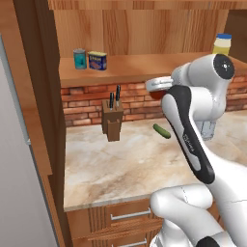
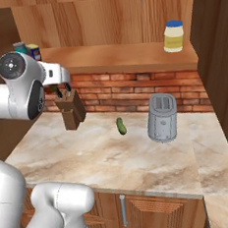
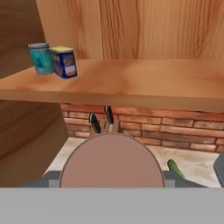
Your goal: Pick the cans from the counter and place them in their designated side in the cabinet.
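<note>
Tabletop: one beige marble-patterned tabletop point(image 2: 115, 160) under a red brick backsplash point(image 2: 128, 92).
Cabinet: one open wooden wall cabinet point(image 1: 144, 29) with one plank shelf point(image 3: 144, 83).
Cans: three; one teal can and one dark blue can with a yellow label point(image 1: 97, 61) on the shelf's left end; one red-brown cylinder can point(image 3: 111, 161) gripped in the tool point(image 1: 159, 89), held below shelf level.
Other shelf item: one pale yellow jar point(image 2: 173, 36).
Tabletop items: one knife block point(image 2: 70, 110), one cucumber point(image 2: 120, 125), one toaster point(image 2: 161, 117).
</note>
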